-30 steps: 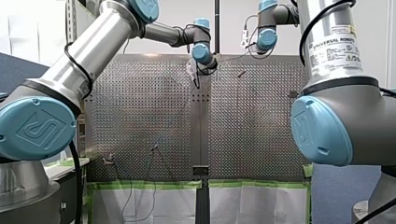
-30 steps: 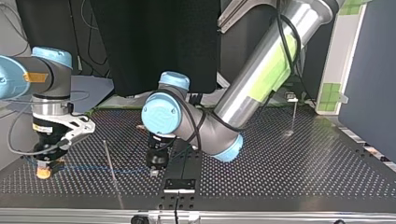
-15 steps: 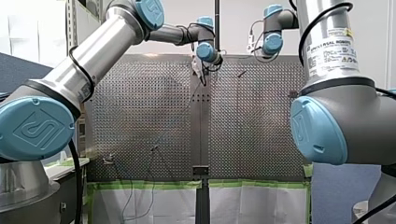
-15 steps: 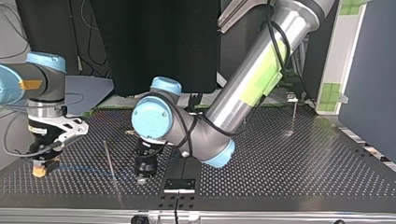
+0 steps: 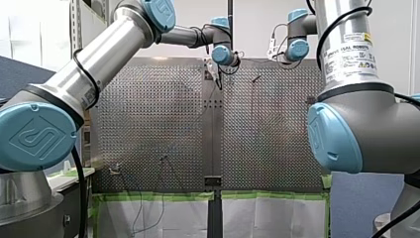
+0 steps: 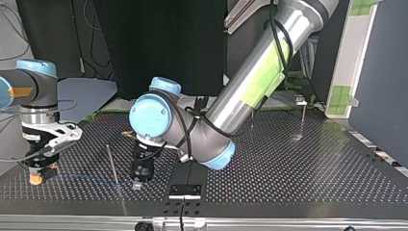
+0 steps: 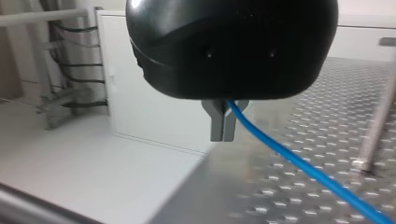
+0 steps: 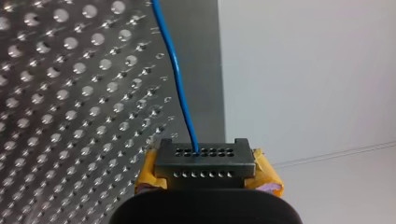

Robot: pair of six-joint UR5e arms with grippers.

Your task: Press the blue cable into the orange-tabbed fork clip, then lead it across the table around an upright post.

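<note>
- The perforated metal table [image 6: 298,168] fills the scene, with dark panels behind it in the top view.
- The left gripper [image 7: 223,136] has its metal fingers pinched together on the blue cable [image 7: 299,161], low over the table near an upright post [image 6: 111,161].
- The right gripper [image 8: 204,157], which has yellow pads, is clamped on a dark block with holes, which the same cable runs into, at the top view's left.
- The cable runs between the two grippers.
- A label [image 5: 352,52] on the right arm [image 5: 356,114] reads "UNIVERSAL ROBOTS"; its smaller print is illegible.

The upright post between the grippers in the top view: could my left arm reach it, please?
Probably yes: the post stands just beside my left gripper, with only the blue cable it holds running between them.
</note>
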